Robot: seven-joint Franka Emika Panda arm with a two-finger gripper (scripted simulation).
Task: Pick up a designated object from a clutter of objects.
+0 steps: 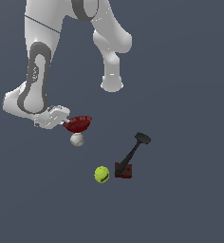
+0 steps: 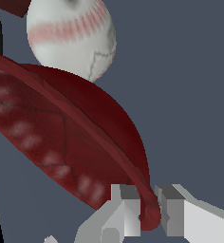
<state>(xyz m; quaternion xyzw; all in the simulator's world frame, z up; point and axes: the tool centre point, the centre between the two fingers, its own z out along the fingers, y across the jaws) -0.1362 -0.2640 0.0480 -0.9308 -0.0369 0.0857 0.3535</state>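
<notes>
End effector (image 2: 149,213) pinched on red bowl (image 1: 78,124) rim, bowl seemingly lifted above baseball (image 1: 77,139).

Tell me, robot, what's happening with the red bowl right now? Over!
Gripper shut on red bowl, pinching its thin rim. Bowl tilted, just above the white baseball. Tennis ball, black tool and brown block sit apart, not in the way.

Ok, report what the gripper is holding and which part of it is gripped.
The gripper holds the dark red bowl by its thin rim, one finger on each side.
</notes>
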